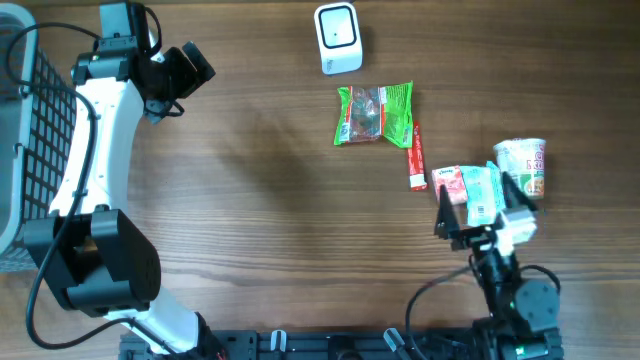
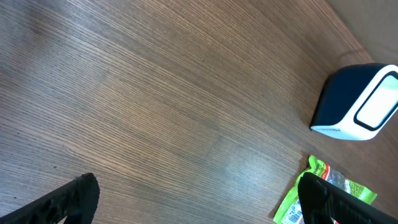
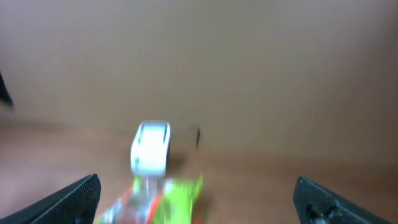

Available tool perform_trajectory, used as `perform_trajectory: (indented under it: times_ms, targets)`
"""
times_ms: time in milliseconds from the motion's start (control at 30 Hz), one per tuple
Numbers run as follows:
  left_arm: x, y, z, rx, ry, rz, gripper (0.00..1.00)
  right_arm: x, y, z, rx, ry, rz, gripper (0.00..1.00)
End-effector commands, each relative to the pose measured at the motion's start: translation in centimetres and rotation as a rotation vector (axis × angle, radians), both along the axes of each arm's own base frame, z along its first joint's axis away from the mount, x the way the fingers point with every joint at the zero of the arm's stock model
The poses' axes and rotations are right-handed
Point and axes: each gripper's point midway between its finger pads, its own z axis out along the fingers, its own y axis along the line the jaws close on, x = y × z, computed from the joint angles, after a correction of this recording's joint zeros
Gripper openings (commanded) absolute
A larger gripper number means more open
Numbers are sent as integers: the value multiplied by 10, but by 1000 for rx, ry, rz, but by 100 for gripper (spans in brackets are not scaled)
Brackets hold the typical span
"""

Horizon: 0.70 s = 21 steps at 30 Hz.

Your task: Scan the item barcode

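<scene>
Grippers both spread full wide, nothing in either. Left gripper (image 1: 190,68) hangs over bare table (image 1: 260,200) at the far left, near the wire basket (image 1: 25,120). Right gripper (image 1: 478,212) sits at the near right over the pink and teal packs (image 1: 455,183), aimed up the table at the scanner (image 1: 337,38). We can't tell whether it touches them.

Our read: scan not begun, no item lifted. Candidates lie in a loose line right of centre: green packet (image 1: 375,113) just below the scanner, red stick (image 1: 416,158) by its lower right corner, then the two packs and a printed cup (image 1: 524,165). Layout makes sense to us, with everything inside the right arm's reach.

Packet is flat, crinkly glossy film, and a white barcode patch shows at its corner in the left wrist view. It's probably slippery, so we'd pinch an edge. Scanner is a rounded hard box with a white face and a dark side. Table is matte wood grain.
</scene>
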Motion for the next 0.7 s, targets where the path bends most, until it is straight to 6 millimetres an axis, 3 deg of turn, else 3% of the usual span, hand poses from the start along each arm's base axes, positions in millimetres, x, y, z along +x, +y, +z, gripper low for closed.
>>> perform_trajectory:
  times_ms: [0,33,667]
  targets:
    - [1,1,1,-5,-3,3,100,1,1,-21,-38,79,6,100]
    - [1,1,1,-5,-3,3,100,1,1,-28,-42,105,8,100]
    - [1,1,1,-5,-3,3,100,1,2,-29,-44,110,11,100]
